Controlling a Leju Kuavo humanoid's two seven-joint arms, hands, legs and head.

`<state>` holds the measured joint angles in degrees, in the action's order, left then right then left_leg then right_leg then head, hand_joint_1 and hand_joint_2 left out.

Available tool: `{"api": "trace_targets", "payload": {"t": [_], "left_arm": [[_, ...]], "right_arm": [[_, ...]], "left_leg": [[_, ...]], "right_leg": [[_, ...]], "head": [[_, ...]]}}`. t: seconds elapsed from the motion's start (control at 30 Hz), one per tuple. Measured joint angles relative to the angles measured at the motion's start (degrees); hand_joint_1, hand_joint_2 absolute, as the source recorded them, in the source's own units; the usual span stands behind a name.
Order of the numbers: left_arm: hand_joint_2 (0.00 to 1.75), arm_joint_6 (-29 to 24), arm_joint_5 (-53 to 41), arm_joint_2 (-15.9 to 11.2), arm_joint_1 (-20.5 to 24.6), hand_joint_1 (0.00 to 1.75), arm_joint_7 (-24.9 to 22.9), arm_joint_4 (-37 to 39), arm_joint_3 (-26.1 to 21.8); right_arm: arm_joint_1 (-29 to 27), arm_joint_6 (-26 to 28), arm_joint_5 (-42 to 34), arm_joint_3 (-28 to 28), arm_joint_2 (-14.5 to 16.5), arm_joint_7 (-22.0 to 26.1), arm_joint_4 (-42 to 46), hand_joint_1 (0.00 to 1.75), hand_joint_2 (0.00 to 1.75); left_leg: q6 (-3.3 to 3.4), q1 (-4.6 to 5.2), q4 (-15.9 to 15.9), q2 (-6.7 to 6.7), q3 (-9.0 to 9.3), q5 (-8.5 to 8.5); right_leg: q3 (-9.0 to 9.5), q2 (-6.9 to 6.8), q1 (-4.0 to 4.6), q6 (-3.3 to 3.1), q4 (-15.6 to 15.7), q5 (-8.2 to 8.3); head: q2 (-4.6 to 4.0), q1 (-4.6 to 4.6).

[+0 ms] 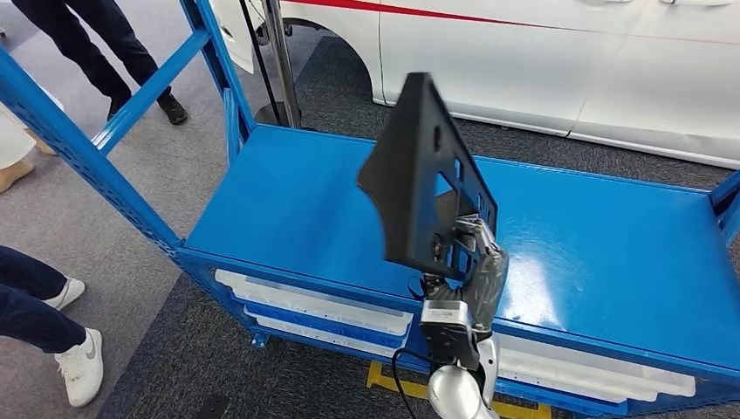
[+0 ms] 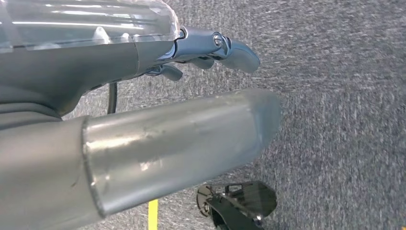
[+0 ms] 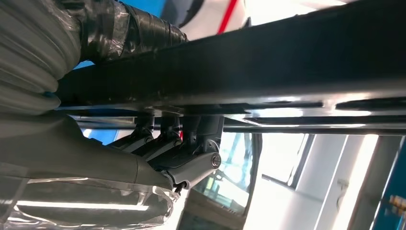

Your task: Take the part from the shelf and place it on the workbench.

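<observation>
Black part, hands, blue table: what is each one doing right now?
Black part: held up in the air, standing on edge above the blue table, not touching it.
Right hand: gripping the part's lower edge.
Left hand: holding nothing, hanging over the grey carpet, fingers partly curled.
Blue table: top bare and shiny, nothing set on it yet.

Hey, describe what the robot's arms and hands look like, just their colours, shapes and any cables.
The right arm is a rounded silver tube ending in a boxy dark grey wrist block, with a thin black cable looping beside it. The right hand has grey metallic fingers. The left hand shows a grey body, a thick brushed-metal thumb, a clear plastic cover and blue-grey fingers.
</observation>
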<state>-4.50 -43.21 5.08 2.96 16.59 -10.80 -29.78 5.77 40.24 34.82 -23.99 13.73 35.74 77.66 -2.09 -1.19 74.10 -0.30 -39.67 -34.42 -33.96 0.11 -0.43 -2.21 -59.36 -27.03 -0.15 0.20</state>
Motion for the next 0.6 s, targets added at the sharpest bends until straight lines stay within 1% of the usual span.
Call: {"api": "trace_targets", "payload": {"t": [0.03, 0.07, 0.1, 0.13, 0.17, 0.2, 0.23, 0.27, 0.3, 0.33, 0.37, 0.43, 0.47, 0.5, 0.53, 0.57, 0.6], "left_arm": [[0.0, -0.1, 0.0, 0.01, -0.06, 0.0, 0.04, 0.0, -0.22], [0.44, -0.17, 0.0, 0.01, -0.09, 0.0, 0.07, 0.0, -0.36], [0.87, -0.24, 0.0, 0.01, -0.07, 0.0, 0.08, 0.0, -0.44], [1.31, -0.27, 0.0, 0.02, -0.02, 0.0, 0.11, 0.0, -0.51], [1.75, -0.28, -0.03, 0.03, 0.04, 0.0, 0.15, 0.0, -0.58], [1.75, -0.29, -0.07, 0.04, 0.05, 0.0, 0.21, 0.0, -0.67], [1.75, -0.29, -0.1, 0.06, 0.01, 0.0, 0.28, 0.0, -0.75], [1.75, -0.29, -0.14, 0.09, -0.05, 0.0, 0.37, 0.0, -0.82], [1.75, -0.29, -0.14, 0.16, -0.13, 0.0, 0.51, 0.0, -0.93], [1.75, -0.29, -0.16, 0.24, -0.16, 0.0, 0.71, 0.0, -1.08], [1.75, -0.29, -0.21, 0.32, -0.16, 0.0, 0.9, 0.0, -1.26], [1.75, -0.31, -0.34, 0.38, -0.16, 0.0, 1.15, 0.0, -1.6], [1.75, -0.31, -0.39, 0.39, -0.17, 0.0, 1.17, 0.0, -1.69], [1.75, -0.31, -0.42, 0.43, -0.2, 0.0, 1.17, 0.0, -1.74], [1.75, -0.31, -0.45, 0.5, -0.22, 0.0, 1.18, 0.0, -1.76], [1.75, -0.31, -0.47, 0.59, -0.23, 0.0, 1.19, 0.0, -1.78], [1.75, -0.31, -0.5, 0.68, -0.24, 0.0, 1.2, 0.0, -1.79]], "right_arm": [[-0.6, -0.03, -0.84, -0.21, -0.11, 0.19, 1.44, 1.75, 1.75], [-1.05, -0.06, -1.19, -0.39, -0.16, 0.24, 2.56, 1.75, 1.75], [-1.4, -0.09, -1.35, -0.56, -0.19, 0.32, 3.58, 1.75, 1.75], [-1.68, -0.11, -1.49, -0.71, -0.22, 0.55, 4.5, 1.75, 1.75], [-1.92, -0.11, -1.64, -0.79, -0.24, 0.9, 5.24, 1.75, 1.75], [-2.2, -0.11, -1.87, -0.83, -0.27, 1.39, 5.88, 1.75, 1.75], [-2.49, -0.11, -2.21, -0.84, -0.3, 1.91, 6.42, 1.75, 1.75], [-2.76, -0.11, -2.64, -0.85, -0.32, 2.29, 6.91, 1.75, 1.75], [-2.97, -0.11, -3.23, -0.88, -0.41, 2.58, 7.43, 1.75, 1.75], [-3.1, -0.11, -3.93, -0.97, -0.5, 2.73, 7.97, 1.75, 1.75], [-3.21, -0.11, -4.63, -1.1, -0.62, 2.8, 8.45, 1.75, 1.75], [-3.57, -0.11, -5.77, -1.42, -0.9, 2.84, 9.06, 1.75, 1.75], [-3.79, -0.11, -6.05, -1.52, -1.01, 2.84, 9.21, 1.75, 1.75], [-3.99, -0.11, -6.2, -1.6, -1.09, 2.84, 9.32, 1.75, 1.75], [-4.1, -0.11, -6.22, -1.65, -1.14, 2.84, 9.4, 1.75, 1.75], [-4.14, -0.11, -6.24, -1.69, -1.15, 2.84, 9.5, 1.75, 1.75], [-4.14, -0.12, -6.25, -1.74, -1.17, 2.84, 9.62, 1.75, 1.75]], "left_leg": [[0.1, 0.01, -1.43, 0.0, 0.52, 1.5], [0.32, 0.03, -4.73, 0.0, 1.96, 3.69], [0.7, 0.12, -8.74, 0.01, 3.78, 5.61], [1.1, 0.28, -12.34, 0.01, 5.47, 6.95], [1.45, 0.44, -14.64, 0.0, 6.54, 7.54], [1.71, 0.6, -15.7, -0.03, 7.02, 7.51], [1.9, 0.72, -16.03, -0.06, 7.12, 7.51], [2.18, 0.56, -16.27, -0.08, 7.17, 7.67], [2.5, 0.42, -16.66, -0.04, 7.3, 7.89], [2.86, 0.25, -17.03, 0.03, 7.44, 8.12], [3.15, 0.08, -17.32, 0.13, 7.57, 8.3], [3.38, 0.11, -17.35, 0.26, 7.57, 8.33], [3.39, 0.1, -17.31, 0.28, 7.56, 8.31], [3.35, 0.07, -17.23, 0.27, 7.56, 8.27], [3.26, 0.02, -17.11, 0.24, 7.57, 8.2], [3.08, -0.08, -16.92, 0.18, 7.61, 8.05], [2.78, -0.16, -16.6, 0.11, 7.59, 7.81]], "right_leg": [[0.1, 0.07, 0.05, -0.01, -0.04, -0.07], [0.25, 0.15, 0.11, 0.01, -0.07, -0.17], [0.4, 0.21, 0.14, 0.09, -0.08, -0.27], [0.46, 0.25, 0.26, 0.24, -0.15, -0.37], [0.45, 0.25, 0.34, 0.45, -0.19, -0.41], [0.39, 0.24, 0.38, 0.7, -0.19, -0.42], [0.33, 0.24, 0.43, 0.99, -0.16, -0.38], [0.32, 0.21, 0.43, 1.28, -0.12, -0.39], [0.23, 0.19, 0.41, 1.58, -0.44, -0.73], [-0.25, 0.19, 0.39, 1.87, -1.64, -1.66], [-1.26, 0.18, 0.31, 2.13, -3.97, -3.18], [-4.71, 0.18, -0.01, 2.6, -11.4, -6.92], [-6.25, 0.17, -0.2, 2.82, -14.55, -7.97], [-7.02, 0.15, -0.41, 3.02, -16.01, -7.92], [-6.71, 0.11, -0.63, 3.18, -15.25, -6.77], [-5.34, 0.06, -0.86, 3.32, -12.37, -4.79], [-3.43, 0.01, -1.05, 3.44, -8.4, -2.92]], "head": [[0.0, -0.01], [0.0, -0.01], [0.0, -0.01], [0.0, -0.01], [0.0, -0.01], [0.0, -0.01], [0.0, 0.0], [0.0, 0.0], [0.0, 0.01], [0.0, 0.01], [0.0, 0.01], [0.0, 0.01], [0.0, 0.01], [0.0, 0.01], [0.0, 0.02], [0.0, 0.02], [0.0, 0.02]]}}
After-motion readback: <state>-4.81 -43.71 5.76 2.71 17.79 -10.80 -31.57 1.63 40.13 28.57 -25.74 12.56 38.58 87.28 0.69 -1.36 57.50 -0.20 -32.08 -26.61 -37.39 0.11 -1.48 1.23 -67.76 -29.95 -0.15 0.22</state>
